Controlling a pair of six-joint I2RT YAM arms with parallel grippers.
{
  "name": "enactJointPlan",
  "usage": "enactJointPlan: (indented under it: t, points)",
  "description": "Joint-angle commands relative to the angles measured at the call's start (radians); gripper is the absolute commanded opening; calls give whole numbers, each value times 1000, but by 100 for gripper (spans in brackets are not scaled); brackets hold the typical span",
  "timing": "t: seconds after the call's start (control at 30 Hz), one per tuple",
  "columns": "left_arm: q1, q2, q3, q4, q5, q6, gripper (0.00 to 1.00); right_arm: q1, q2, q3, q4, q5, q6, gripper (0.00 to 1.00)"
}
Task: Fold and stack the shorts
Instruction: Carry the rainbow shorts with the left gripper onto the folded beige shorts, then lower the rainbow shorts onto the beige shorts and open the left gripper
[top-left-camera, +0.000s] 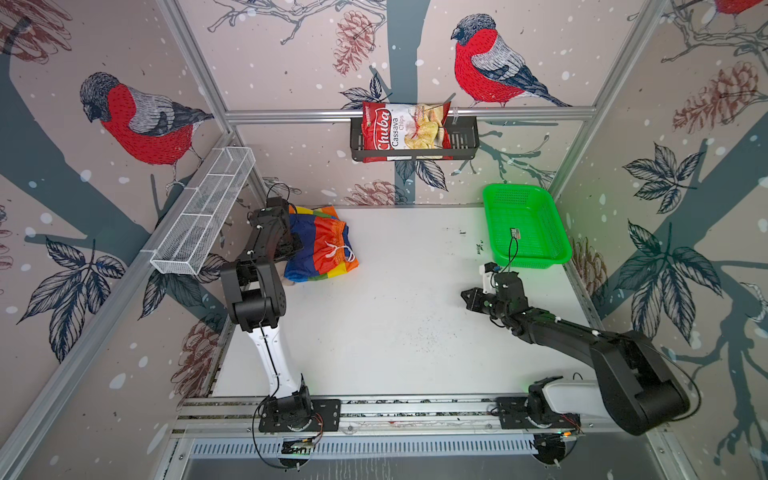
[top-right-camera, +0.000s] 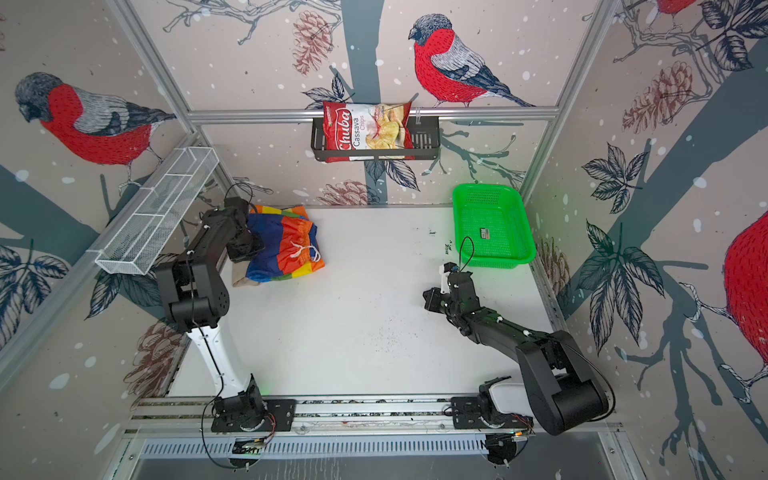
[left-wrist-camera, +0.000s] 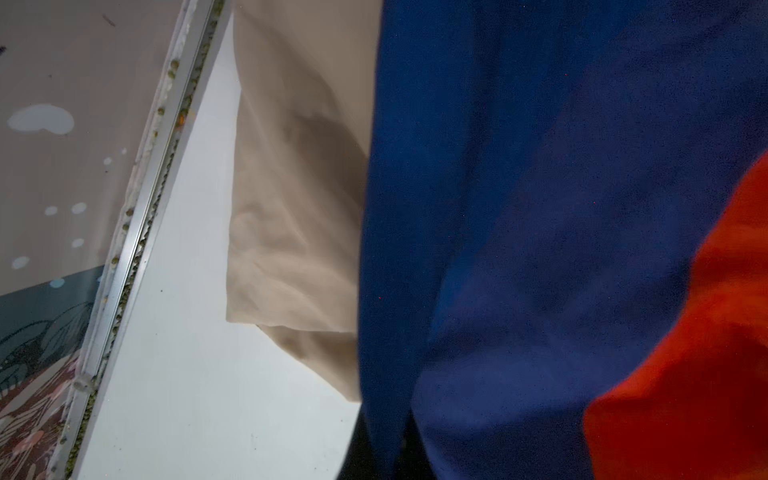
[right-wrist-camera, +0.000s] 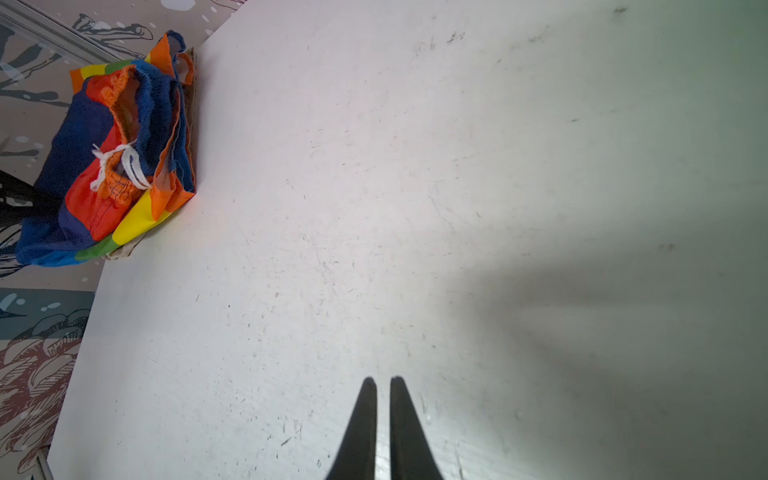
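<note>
With left claw (top-right-camera: 250, 248) pressed together on what seems the blue edge of rainbow shorts (top-left-camera: 328, 249), lying atop beige shorts (left-wrist-camera: 291, 187) in far-left worktop (top-left-camera: 395, 311) corner, lower that edge square over the beige, then let go slowly, leaving empty, pressed-together right claw (right-wrist-camera: 383, 384) well apart.

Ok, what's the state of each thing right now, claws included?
rainbow shorts: folded, lying atop the beige shorts, back left.
beige shorts: underneath, only edges showing.
left claw: shut, at the rainbow shorts' edge; grip unclear.
right claw: shut, holding nothing, over the table.
green basket: upright, back right.
chips bag: lying in the wall rack.
</note>
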Motion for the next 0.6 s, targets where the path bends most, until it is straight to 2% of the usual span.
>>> enactJointPlan:
  t: [0.0, 0.3, 0.33, 0.43, 0.5, 0.57]
  points:
    - [7, 41, -12, 53, -36, -16, 0, -3, -1, -7, 21, -7, -1, 11]
    - [8, 118, -44, 82, -95, -27, 0, -11, -12, -29, 28, -7, 5, 11]
    - [7, 123, -48, 83, -94, -29, 7, -13, -14, -31, 28, -7, 5, 11]
    - [7, 97, -78, 94, -92, -52, 43, -15, -16, -28, 24, -9, 4, 11]
    - [7, 52, -102, 104, -98, -75, 54, -14, -22, -29, 24, -9, 5, 11]
    - [7, -7, -119, 99, -120, -99, 57, -17, -25, -29, 21, -9, 5, 11]
